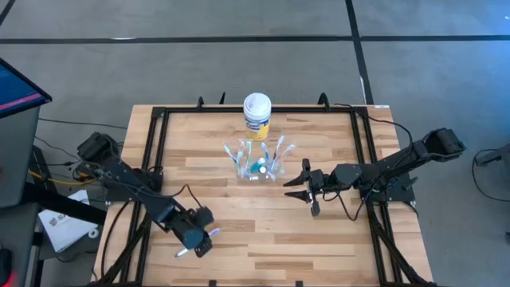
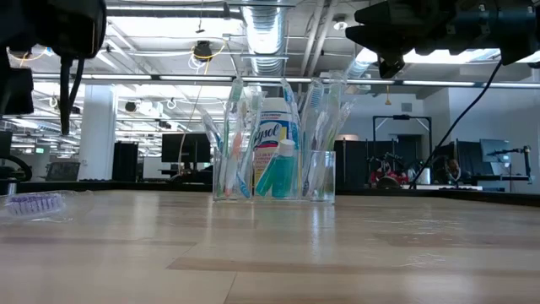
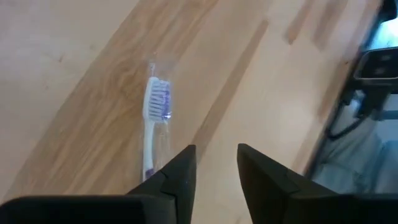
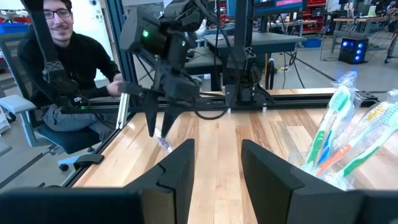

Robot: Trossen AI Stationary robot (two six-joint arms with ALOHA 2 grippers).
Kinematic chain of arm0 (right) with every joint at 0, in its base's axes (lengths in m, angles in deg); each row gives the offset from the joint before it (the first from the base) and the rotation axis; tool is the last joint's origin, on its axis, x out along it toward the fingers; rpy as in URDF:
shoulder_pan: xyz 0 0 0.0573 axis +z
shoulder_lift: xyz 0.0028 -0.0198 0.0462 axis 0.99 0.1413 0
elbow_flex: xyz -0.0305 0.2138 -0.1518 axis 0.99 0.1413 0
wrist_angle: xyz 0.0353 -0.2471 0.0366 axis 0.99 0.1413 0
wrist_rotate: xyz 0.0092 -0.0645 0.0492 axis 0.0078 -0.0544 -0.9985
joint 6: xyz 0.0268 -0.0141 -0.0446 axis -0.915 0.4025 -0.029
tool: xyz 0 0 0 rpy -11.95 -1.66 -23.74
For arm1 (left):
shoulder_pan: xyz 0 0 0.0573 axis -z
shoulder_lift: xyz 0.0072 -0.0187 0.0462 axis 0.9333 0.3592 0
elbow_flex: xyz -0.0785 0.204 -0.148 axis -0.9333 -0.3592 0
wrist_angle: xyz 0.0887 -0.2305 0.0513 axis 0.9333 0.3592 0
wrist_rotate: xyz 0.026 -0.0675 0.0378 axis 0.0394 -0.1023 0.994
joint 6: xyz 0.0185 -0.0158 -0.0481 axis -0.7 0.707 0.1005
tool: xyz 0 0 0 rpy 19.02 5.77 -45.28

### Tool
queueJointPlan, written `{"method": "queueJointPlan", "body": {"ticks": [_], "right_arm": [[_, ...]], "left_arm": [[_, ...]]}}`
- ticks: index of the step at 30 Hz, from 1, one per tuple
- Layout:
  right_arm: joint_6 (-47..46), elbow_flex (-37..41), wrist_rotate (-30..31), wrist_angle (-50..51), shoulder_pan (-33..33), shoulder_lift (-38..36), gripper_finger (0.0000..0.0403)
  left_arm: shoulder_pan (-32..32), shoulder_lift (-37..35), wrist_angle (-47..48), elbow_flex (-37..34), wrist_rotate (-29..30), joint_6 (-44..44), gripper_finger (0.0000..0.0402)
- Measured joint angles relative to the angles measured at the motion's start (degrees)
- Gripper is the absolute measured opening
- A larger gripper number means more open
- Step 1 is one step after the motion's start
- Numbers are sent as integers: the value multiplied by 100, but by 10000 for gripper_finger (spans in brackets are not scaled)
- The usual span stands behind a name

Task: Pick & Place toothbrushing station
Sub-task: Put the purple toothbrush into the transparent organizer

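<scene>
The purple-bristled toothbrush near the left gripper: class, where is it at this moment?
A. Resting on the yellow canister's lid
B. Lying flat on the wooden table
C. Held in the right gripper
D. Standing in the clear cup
B: the purple-bristled toothbrush lies flat on the table beside the left gripper, whose fingers hold nothing; it is well apart from the clear cup.

"Lysol" in blue script on the yellow canister (image 2: 277,135), seen behind the toothbrushes in the low view. Nothing else legible.
</scene>
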Motion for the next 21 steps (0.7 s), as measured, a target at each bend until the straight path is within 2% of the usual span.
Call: {"method": "queueJointPlan", "body": {"ticks": [6, 21], "right_arm": [[2, 0, 2, 0, 0, 0, 123], [4, 0, 146, 0, 0, 0, 123]], "left_arm": [[0, 345, 8, 0, -104, -26, 114], [0, 383, 247, 0, 165, -61, 114]]}}
